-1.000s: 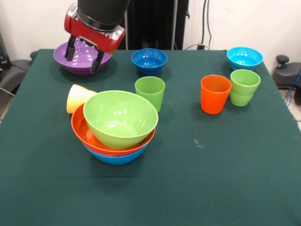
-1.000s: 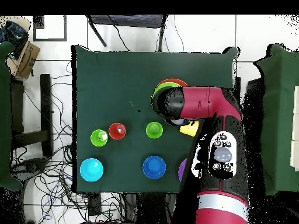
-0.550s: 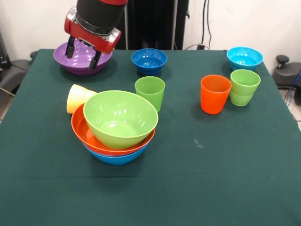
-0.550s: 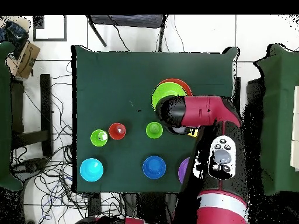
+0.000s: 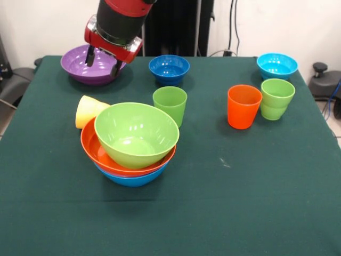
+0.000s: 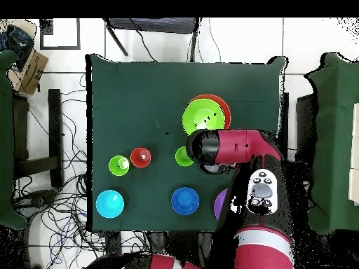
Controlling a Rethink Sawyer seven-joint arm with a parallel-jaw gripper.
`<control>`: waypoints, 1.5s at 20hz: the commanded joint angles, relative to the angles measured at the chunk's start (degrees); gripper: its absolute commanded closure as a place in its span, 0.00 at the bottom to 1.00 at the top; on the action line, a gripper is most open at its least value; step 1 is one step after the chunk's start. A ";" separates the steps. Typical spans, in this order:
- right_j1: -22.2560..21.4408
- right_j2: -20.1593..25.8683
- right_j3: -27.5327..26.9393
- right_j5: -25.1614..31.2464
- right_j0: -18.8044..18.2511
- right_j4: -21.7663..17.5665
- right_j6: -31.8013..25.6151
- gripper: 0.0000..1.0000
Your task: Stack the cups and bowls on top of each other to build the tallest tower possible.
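The claw (image 5: 103, 61) hangs with fingers apart and empty, short of the purple bowl (image 5: 80, 65), which sits at a far corner of the worktop (image 5: 256, 181). The tower (image 5: 133, 146) stands mid-worktop toward the same side: blue bowl lowest, orange next, lime on top. A yellow cup (image 5: 88, 111) lies tipped against it; a green cup (image 5: 170, 104) stands just behind. The dark blue bowl (image 5: 169, 68) is near the far edge. The orange cup (image 5: 244, 106), light green cup (image 5: 277, 98) and turquoise bowl (image 5: 277, 65) cluster toward the other far corner.

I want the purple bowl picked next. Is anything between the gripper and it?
Nothing visible stands between them. The open gripper hangs short of the purple bowl, which is empty and sits apart from the dark blue bowl.
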 commanded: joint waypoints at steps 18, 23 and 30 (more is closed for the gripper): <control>9.49 2.41 0.97 -7.70 -2.22 -1.28 2.52 0.00; 10.26 2.17 1.26 -8.49 -1.78 -0.81 3.48 0.00; 12.12 1.34 1.44 -10.43 -0.84 0.12 6.14 0.00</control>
